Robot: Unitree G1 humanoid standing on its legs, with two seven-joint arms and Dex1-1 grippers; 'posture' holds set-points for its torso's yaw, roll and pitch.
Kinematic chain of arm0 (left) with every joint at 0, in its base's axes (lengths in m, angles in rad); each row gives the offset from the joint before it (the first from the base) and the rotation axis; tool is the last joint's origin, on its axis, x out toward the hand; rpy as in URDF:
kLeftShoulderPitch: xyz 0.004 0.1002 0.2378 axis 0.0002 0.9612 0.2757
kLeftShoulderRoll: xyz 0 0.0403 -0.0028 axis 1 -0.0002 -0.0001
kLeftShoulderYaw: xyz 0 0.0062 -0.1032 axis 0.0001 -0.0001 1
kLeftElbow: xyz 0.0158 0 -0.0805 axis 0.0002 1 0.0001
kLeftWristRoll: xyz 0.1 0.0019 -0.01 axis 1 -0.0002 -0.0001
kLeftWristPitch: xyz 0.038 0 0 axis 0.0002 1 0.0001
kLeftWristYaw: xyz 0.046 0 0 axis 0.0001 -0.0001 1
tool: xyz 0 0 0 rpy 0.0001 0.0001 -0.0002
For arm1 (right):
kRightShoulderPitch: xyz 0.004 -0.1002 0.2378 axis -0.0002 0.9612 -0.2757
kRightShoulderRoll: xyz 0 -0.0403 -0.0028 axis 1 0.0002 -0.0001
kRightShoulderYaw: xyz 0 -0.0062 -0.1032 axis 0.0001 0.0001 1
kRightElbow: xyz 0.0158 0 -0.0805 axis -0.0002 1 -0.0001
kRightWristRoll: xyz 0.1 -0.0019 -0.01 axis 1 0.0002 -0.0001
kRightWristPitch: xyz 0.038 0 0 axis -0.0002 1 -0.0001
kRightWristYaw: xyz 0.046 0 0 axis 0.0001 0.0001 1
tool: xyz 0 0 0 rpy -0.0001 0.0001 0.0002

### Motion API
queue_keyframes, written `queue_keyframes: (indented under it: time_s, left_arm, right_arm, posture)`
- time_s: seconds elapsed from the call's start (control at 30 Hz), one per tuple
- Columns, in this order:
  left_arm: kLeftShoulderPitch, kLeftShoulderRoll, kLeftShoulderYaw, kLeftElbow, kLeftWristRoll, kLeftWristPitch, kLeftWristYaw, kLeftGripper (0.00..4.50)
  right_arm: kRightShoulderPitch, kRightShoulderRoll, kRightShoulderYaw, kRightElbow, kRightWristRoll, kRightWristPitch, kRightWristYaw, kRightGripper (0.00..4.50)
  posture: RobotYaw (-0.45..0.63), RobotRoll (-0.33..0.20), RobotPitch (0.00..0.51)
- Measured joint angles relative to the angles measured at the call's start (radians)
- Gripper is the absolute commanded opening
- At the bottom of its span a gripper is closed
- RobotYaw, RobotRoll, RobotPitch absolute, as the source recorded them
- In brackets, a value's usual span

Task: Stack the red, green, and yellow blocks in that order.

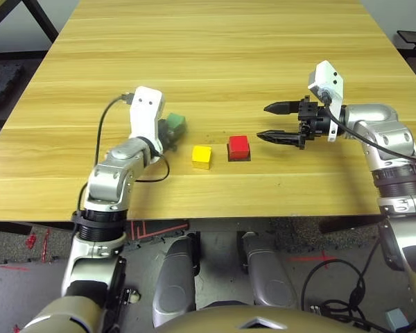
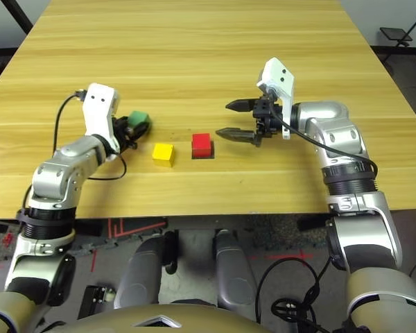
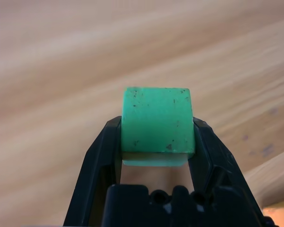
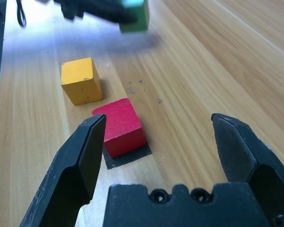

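Left hand (image 3: 157,142) clamps green block (image 3: 157,124), lifted

Table (image 1: 215,55): yellow block (image 1: 202,156), red block (image 1: 238,146).

You have nothing to read here: no text, label, brand, number or sign shows on anything in these views.
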Motion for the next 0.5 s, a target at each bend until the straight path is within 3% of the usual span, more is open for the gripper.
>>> queue_keyframes:
  time_s: [0.27, 0.5]
  left_arm:
    - [-0.118, 0.116, -0.052, -0.073, -0.131, -0.046, -0.329, 2.07]
    - [-0.204, 0.113, -0.145, -0.066, -0.15, -0.108, -0.467, 2.07]
  right_arm:
    - [-0.017, 0.005, 0.011, 0.03, -0.001, -0.024, 0.001, 4.5]
    - [-0.017, 0.001, 0.011, 0.037, -0.001, -0.037, 0.001, 4.5]
  posture:
    - [0.4, 0.037, 0.183]
    - [0.38, 0.041, 0.183]
